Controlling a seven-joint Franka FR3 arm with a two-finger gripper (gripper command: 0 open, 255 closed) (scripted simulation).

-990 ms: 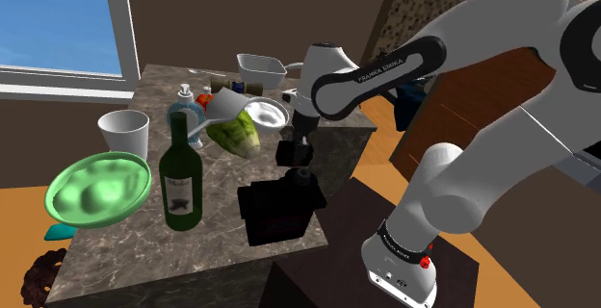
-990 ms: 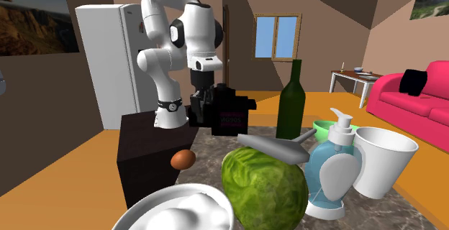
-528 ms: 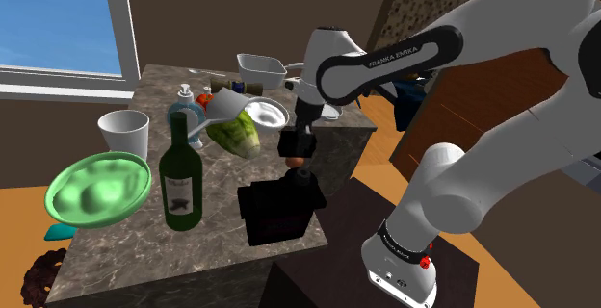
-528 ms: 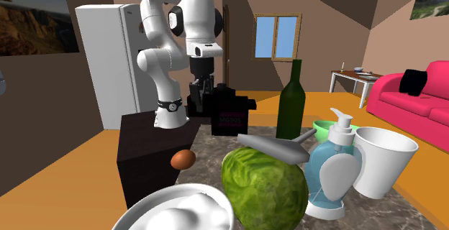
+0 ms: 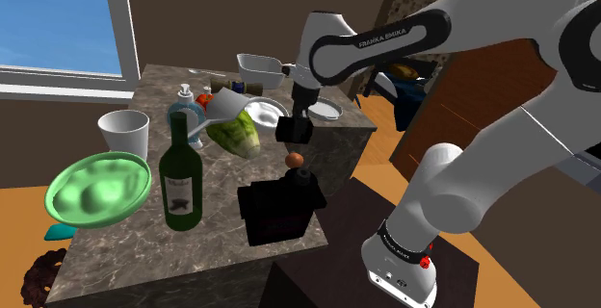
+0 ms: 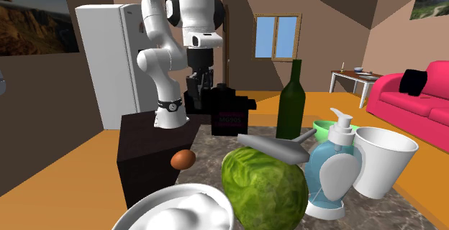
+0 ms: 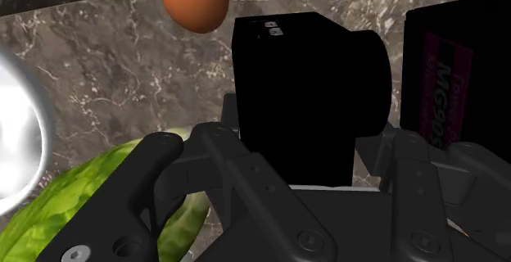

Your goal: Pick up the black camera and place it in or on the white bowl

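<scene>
Black camera [image 7: 307,88] clamped across its flat sides by gripper [image 7: 311,150], above counter [image 5: 222,248] near egg [image 5: 297,160]; white bowl [image 5: 265,114] just to shoulder view's left. Looks rigid, boxy, likely light; avoid gripping lens.

Brown walls [image 6: 338,27], orange floor [image 6: 57,171], small blue-paned window [image 6: 277,37], white fridge [image 6: 104,63] — red sofa [image 6: 421,95] at the far side — grey marbled bench [image 5: 154,248].

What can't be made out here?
Wrist view: black camera, lower part behind the tool.
Wrist view: white bowl, mostly cut off by the edge.
Wrist view: black box, label's lower end behind the tool.
Shoulder view: green bottle, label text too small.
</scene>
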